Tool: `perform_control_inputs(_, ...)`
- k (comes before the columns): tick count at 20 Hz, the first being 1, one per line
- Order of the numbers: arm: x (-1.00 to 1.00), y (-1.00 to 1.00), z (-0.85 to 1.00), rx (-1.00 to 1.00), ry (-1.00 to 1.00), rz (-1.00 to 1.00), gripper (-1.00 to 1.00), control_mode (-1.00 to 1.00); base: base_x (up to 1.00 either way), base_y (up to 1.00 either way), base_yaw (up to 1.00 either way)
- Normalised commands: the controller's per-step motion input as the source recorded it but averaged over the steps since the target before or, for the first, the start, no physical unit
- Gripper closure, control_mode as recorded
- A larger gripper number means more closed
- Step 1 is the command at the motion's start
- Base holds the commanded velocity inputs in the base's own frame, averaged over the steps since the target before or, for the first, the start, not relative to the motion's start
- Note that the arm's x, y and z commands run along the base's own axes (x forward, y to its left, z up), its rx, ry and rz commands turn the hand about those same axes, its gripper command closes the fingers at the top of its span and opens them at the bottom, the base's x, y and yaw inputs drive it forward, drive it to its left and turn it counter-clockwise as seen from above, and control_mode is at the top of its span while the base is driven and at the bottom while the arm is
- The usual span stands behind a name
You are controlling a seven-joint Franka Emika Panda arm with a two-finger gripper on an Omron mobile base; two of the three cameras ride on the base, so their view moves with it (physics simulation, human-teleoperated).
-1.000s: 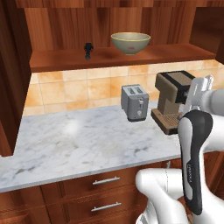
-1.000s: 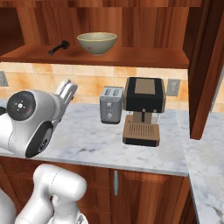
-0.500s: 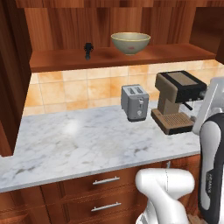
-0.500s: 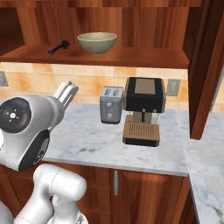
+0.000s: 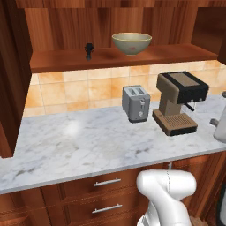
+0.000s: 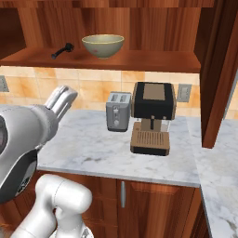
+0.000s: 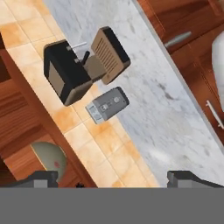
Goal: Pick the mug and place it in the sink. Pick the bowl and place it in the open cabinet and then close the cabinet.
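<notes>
Two base views look forward and down from left and right. Both share the worktop (image 5: 79,145), toaster (image 5: 136,103) and bowl (image 5: 131,43). The rolled hand view looks from above.

**Item counts, kitchen counter and cabinet**

One bowl (image 5: 132,43) on cabinet shelf (image 5: 119,58). One small black item (image 5: 89,50) beside it, kind unclear. One toaster (image 5: 136,103). One coffee machine (image 5: 178,102). One marble countertop (image 5: 84,143). Two drawer handles (image 5: 107,182) visible below. One wall outlet (image 6: 184,92) fully seen, another cut at the frame edge.
</notes>
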Motion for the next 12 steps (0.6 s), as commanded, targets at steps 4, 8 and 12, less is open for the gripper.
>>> perform_control_inputs(4, -0.47, -0.41, 0.11, 0.08, -0.01, 0.0, -1.0, -1.0, 0.0, 0.0, 0.0)
perform_control_inputs(8, -0.11, -0.76, 0.0, 0.13, 0.0, 0.0, -1.0, -1.0, 0.0, 0.0, 0.0)
perform_control_inputs(12, 0.01, -0.61, 0.0, 0.05, 0.0, 0.0, -1.0, -1.0, 0.0, 0.0, 0.0)
